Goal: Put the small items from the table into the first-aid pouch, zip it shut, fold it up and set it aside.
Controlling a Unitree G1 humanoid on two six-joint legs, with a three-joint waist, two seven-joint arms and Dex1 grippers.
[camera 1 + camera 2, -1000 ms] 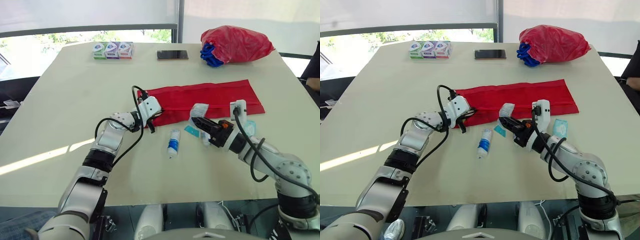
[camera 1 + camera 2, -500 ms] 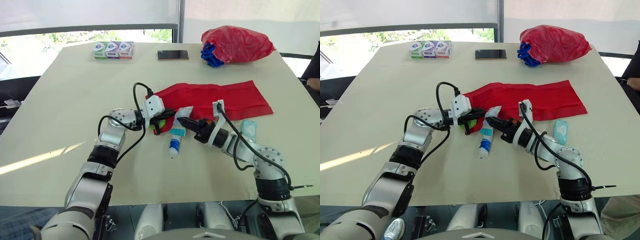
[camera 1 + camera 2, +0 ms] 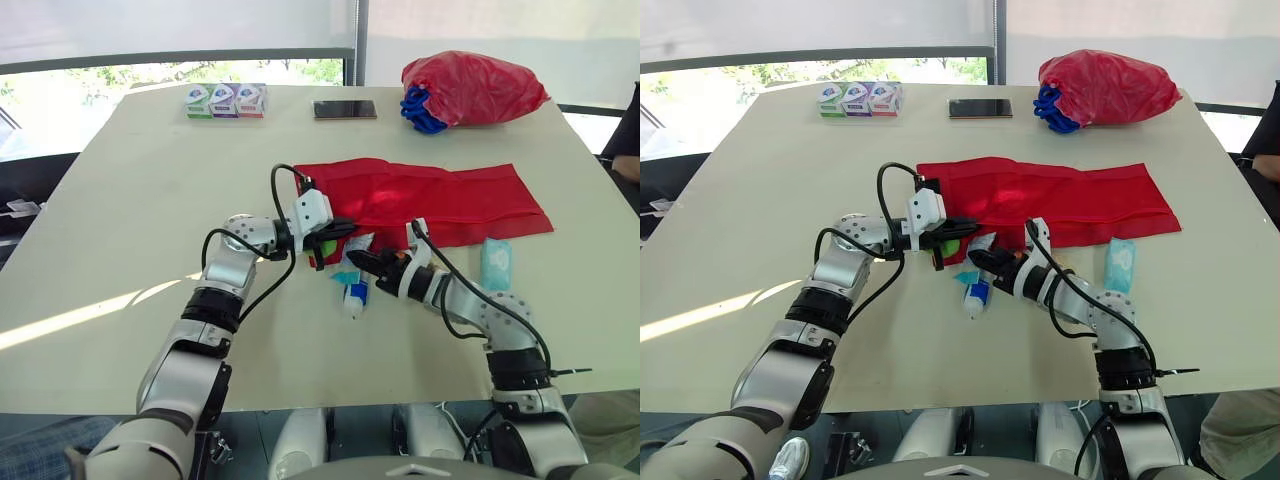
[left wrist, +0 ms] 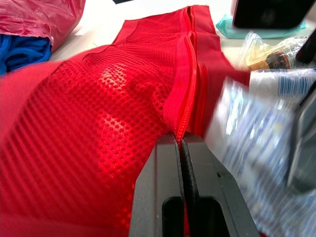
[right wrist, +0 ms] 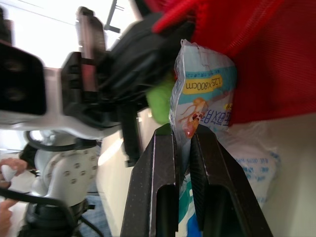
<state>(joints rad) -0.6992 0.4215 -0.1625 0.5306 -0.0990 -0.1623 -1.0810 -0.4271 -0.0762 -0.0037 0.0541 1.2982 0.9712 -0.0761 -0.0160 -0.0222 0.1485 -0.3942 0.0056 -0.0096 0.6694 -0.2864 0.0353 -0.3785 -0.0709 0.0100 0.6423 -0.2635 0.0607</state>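
Packet carried to pouch mouth

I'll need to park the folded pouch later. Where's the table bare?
Bare: the table's left side, from the tissue packs to the near edge; the strip between phone and pouch. Crowded: the pouch's left end, where left gripper, right gripper and tube meet.

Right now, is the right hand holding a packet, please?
Yes, the right hand pinches a printed packet by the red pouch.
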